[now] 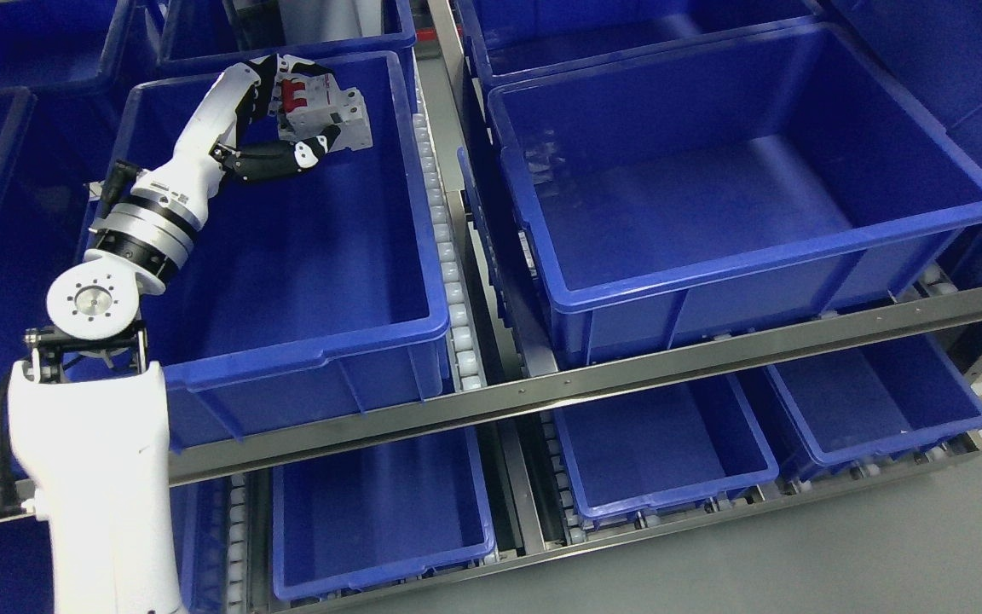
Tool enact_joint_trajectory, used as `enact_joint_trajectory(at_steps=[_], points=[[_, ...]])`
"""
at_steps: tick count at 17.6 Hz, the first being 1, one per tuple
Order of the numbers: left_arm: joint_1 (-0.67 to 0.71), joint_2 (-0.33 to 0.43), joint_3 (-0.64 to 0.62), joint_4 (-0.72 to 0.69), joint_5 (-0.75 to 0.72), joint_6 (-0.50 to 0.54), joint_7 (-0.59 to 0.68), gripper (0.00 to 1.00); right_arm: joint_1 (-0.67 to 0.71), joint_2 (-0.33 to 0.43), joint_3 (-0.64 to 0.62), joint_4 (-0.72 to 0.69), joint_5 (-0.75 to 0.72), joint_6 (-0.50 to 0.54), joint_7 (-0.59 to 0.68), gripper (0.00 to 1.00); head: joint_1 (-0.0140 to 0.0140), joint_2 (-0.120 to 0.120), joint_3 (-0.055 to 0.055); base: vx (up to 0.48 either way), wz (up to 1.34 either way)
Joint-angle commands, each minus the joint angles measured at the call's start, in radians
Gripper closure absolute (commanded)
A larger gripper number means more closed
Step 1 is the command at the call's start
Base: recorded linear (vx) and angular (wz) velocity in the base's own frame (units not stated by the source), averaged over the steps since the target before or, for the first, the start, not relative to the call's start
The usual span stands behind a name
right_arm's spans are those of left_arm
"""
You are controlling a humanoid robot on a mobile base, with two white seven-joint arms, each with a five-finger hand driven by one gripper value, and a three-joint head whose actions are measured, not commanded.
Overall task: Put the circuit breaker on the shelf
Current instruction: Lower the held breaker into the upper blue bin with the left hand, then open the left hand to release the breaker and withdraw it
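Observation:
A grey and white circuit breaker (pixel 333 112) with red switch levers is held by my left hand (pixel 291 115), whose fingers are curled around it from above and below. The hand reaches from the lower left over a large blue bin (pixel 303 341) on the shelf's upper level. The breaker hangs over the far part of that bin's inside, near its back wall. It does not touch the bin floor. My right arm does not show.
A second large blue bin (pixel 747 256) stands to the right on the same level, past a roller track (pixel 448 256). A steel shelf rail (pixel 627 371) runs across the front. Smaller blue bins (pixel 661 499) sit on the lower level. Grey floor lies bottom right.

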Motion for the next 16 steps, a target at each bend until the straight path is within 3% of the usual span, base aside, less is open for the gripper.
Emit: enact_joint_trajectory(at_steps=[1,4,8,16], points=[[-0.066,0.155,-0.092,0.382,-0.076,-0.037,0.002,0.91,0.000,-0.017,0.020,0.000,0.000,0.233,0.000,0.00,0.0000,0.000,0.000,0.142,-0.17],[-0.055,0.240,-0.093,0.396,-0.075,-0.057,0.002,0.90,0.000,-0.017,0.020,0.000,0.000,0.233,0.000,0.00,0.0000,0.000,0.000,0.130,-0.17],[0.002,0.287,-0.032,0.391,-0.070,-0.091,0.000,0.89,0.000,-0.017,0.020,0.000,0.000,0.233,0.000,0.00,0.0000,0.000,0.000,0.104,-0.18],[-0.003,0.289,-0.050,0.496,-0.079,-0.096,0.009,0.80,0.000,-0.017,0.020,0.000,0.000,0.233,0.000,0.00,0.0000,0.000,0.000,0.029,-0.06]])
